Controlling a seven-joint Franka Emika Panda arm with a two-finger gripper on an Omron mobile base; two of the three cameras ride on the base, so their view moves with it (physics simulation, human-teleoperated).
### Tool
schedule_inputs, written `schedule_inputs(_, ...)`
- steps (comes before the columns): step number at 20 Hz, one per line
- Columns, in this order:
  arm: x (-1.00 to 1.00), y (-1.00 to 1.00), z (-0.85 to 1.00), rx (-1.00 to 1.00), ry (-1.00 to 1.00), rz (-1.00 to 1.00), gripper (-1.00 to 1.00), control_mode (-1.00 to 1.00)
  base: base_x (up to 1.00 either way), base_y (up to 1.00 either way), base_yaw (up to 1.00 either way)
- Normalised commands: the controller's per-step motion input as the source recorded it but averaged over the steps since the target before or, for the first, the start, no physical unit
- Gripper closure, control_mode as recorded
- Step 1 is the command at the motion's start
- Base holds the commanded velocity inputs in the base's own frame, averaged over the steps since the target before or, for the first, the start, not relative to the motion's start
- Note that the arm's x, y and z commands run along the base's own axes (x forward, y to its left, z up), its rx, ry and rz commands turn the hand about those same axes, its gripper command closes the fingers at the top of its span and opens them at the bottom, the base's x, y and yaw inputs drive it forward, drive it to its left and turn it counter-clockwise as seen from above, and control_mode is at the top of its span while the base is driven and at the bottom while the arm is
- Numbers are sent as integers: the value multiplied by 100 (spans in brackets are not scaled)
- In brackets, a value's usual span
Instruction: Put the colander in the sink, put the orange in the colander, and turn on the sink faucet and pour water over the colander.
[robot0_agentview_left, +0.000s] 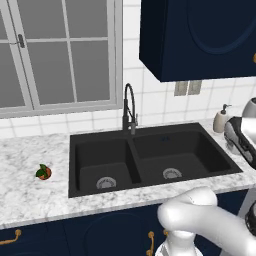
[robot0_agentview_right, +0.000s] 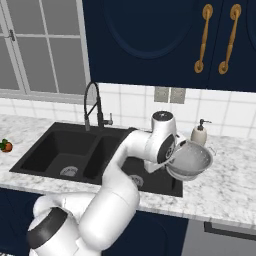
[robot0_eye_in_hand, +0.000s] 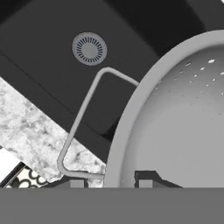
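- One gripper (robot0_eye_in_hand: 109, 181), nearly shut, pinches the colander (robot0_agentview_right: 190, 160) rim, holding it tilted above the sink's (robot0_agentview_right: 45, 150) right edge.
- Thin rim hold might slip, dropping it on the counter (robot0_agentview_right: 225, 190).
- Orange (robot0_agentview_left: 43, 173) waits far left.

Flat, even, bright rendered light with no clear source and only faint shadows. The matte black rectangular sink (robot0_agentview_left: 150, 150) shows no glare. The silvery-grey perforated metal colander (robot0_eye_in_hand: 183, 122) carries soft shading. All pictures are coarse and slightly soft.
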Motion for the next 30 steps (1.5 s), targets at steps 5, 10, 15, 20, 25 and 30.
schedule_inputs(5,-37,49,36,0,0,0,100,-100,0,0,0)
schedule_inputs(10,-28,49,29,0,0,0,100,-100,0,0,0)
schedule_inputs(15,-35,52,25,0,0,0,100,-100,0,0,0)
schedule_inputs(20,-41,58,29,0,0,0,100,-100,0,0,0)
schedule_inputs(25,-30,83,17,0,0,2,100,-100,0,0,0)
schedule_inputs(30,-14,87,8,0,0,9,100,-100,0,0,0)
